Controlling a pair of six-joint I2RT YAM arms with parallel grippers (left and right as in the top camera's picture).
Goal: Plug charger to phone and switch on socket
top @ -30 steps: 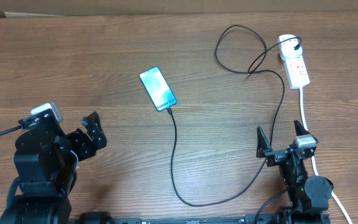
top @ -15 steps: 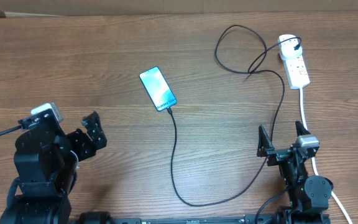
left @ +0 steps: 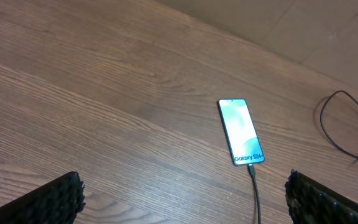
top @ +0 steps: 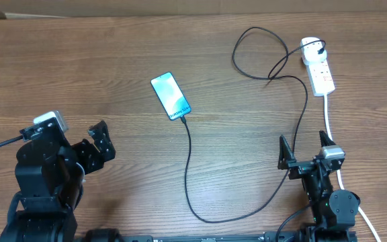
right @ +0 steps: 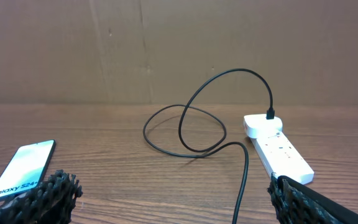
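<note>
Right hand (top: 302, 145) still where it was before, spread like left hand (top: 97, 148); charger (top: 189, 168) in phone (top: 170, 97) and socket (top: 321, 72).

A brown wood-grain table (top: 79, 67) runs up to a plain cardboard wall (right: 166, 43) at its far edge.

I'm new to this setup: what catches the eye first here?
A lit teal phone lies in the middle of the wooden table. A long black cable snakes from its lower end, looping to a white plug on the white socket strip at the far right.
</note>
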